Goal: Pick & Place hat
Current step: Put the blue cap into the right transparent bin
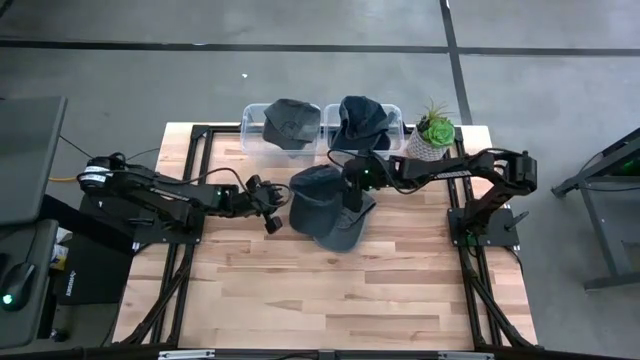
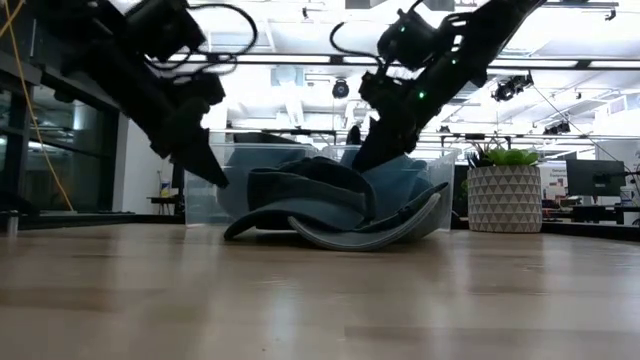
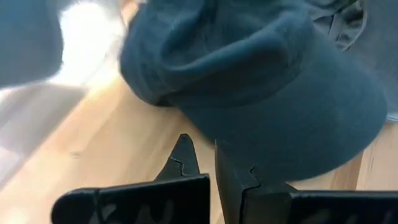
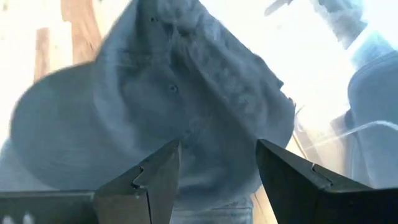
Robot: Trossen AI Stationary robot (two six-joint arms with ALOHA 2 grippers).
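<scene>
A dark blue-grey hat (image 1: 322, 205) lies rumpled at the middle of the wooden table. Its brim (image 2: 370, 235) rests on the wood and curls up at one end. My right gripper (image 1: 355, 193) comes slanting down onto the hat's right side, and its fingers stand apart. My left gripper (image 1: 271, 219) is shut. It hangs just off the hat's left side, its tips (image 3: 208, 168) higher than the brim (image 3: 298, 137). I cannot tell whether it touches the hat. My right gripper's two fingers come slanting down from the table's right side. I cannot tell whether any of the hat's cloth is between them, or how many layers. The hat stays on the table, its brim on the wood.
Two clear bins (image 1: 250, 125) (image 1: 395, 112) stand at the table's far edge, each holding another hat (image 1: 290, 122) (image 1: 362, 122). A potted plant (image 1: 432, 135) stands at the far right. The near half of the table (image 1: 330, 300) is bare wood.
</scene>
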